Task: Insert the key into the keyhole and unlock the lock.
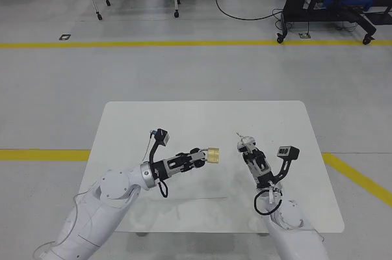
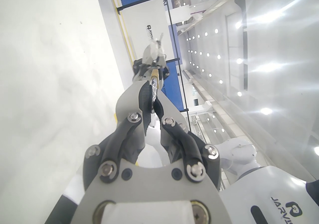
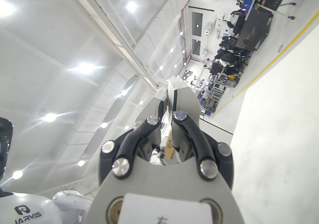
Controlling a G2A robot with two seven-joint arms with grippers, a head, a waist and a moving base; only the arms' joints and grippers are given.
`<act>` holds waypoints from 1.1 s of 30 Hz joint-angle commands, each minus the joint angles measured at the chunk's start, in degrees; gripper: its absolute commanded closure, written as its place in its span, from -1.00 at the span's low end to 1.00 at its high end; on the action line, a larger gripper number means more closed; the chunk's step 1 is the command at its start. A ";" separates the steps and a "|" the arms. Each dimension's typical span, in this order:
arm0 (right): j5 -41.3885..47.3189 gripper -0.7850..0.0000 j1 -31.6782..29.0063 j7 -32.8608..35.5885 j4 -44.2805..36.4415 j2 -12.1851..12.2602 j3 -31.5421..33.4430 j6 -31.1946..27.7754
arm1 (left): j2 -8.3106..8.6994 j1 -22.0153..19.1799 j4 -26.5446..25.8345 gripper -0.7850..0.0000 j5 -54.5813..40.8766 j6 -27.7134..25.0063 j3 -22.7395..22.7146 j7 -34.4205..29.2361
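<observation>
Lock (image 1: 214, 155) and key (image 1: 242, 138) both hang above the middle of the white tabletop (image 1: 182, 117). They are well in from every edge, so there is open room on all sides and nothing beneath to snag. The left hand (image 1: 204, 156) is clamped on the brass lock and holds it out toward the other arm. The right hand (image 1: 247, 147) has its fingers pinched together on the key, near the lock but with a clear gap between them. The step in hand looks like lining up for insertion. To do it well, I judge the lock should be held steady while the key's blade is turned square to the keyhole, then fed straight in. A slanted approach would likely jam or twist the small key in its grip. I cannot tell where the keyhole sits.
</observation>
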 commanded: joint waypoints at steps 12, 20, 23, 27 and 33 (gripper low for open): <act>5.97 1.00 -2.14 4.75 -0.91 -0.08 -0.59 0.97 | -4.59 -10.05 7.82 1.00 2.56 -1.35 9.02 1.93; 7.70 1.00 -1.77 7.15 -2.14 -0.10 -0.59 1.03 | -6.03 -11.75 10.93 1.00 3.90 -2.11 10.44 1.98; 7.76 1.00 -1.62 7.69 -2.45 -0.17 -0.99 0.97 | -6.30 -11.93 11.62 1.00 4.30 -2.18 10.28 1.96; 7.37 1.00 -1.32 8.77 -2.91 -0.24 -1.58 0.68 | -6.57 -11.98 12.39 1.00 4.66 -2.25 9.93 1.69; 5.32 1.00 -0.94 10.26 -3.74 -0.27 -2.54 1.39 | -6.96 -11.41 13.84 1.00 2.78 -3.13 8.95 1.10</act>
